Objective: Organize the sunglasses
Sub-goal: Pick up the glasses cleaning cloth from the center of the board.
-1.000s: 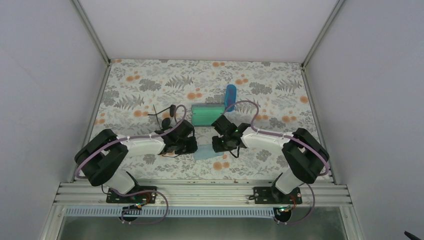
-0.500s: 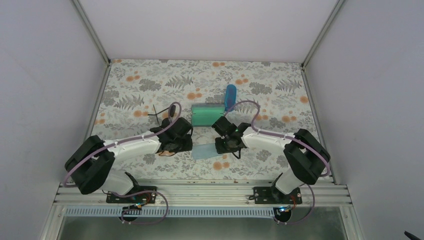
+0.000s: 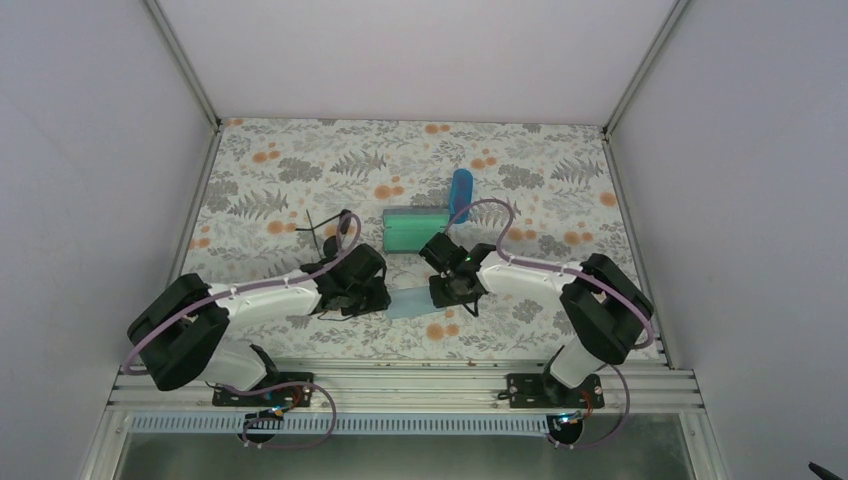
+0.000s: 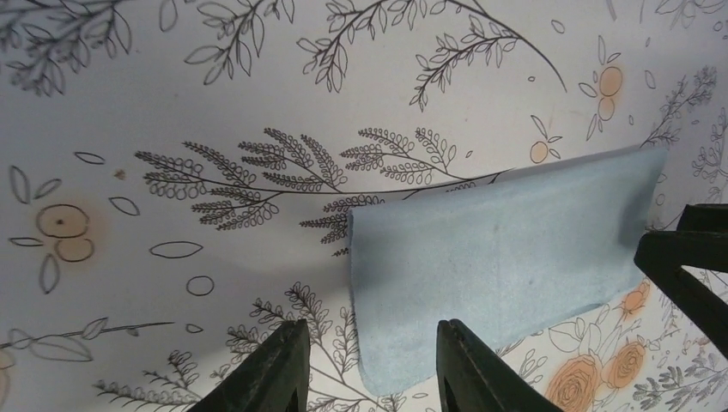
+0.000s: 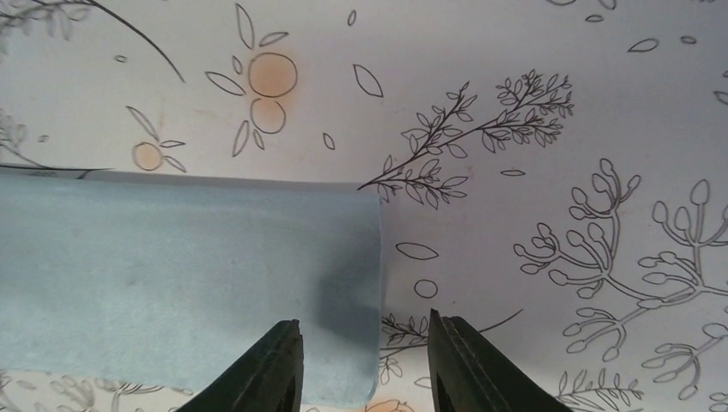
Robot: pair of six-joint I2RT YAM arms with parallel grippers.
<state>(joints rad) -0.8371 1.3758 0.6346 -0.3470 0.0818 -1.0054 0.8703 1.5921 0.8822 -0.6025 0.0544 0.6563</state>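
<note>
Left gripper [image 4: 371, 343]: jaws are parted and held low over the worktop [image 3: 540, 160]; the left end of the light blue cloth [image 4: 506, 275] lies between the fingers, and nothing is gripped
Right gripper [image 5: 367, 335]: jaws are likewise parted, with the cloth's right corner lying between the fingers; nothing is held
Light blue cloth: spread flat near the front of the worktop, between the two grippers
Black sunglasses [image 3: 322, 228]: seen lying on the worktop just behind the left wrist and partly hidden by it, well apart from the cloth; no other pair can be made out in any view
Green box [image 3: 417, 230]: set at mid-worktop behind the cloth; what it holds cannot be told
Blue case [image 3: 461, 192]: placed just beside the far right corner of the green box
Done so far: little is shown as finished; the black sunglasses are not yet in any box or case
In hand: the cloth appears to be the thing attended to, both sets of jaws being placed at its ends, probably to fold or lift it
Left to do: the cloth is to be dealt with, and the black sunglasses are then to be picked up and stowed
</note>
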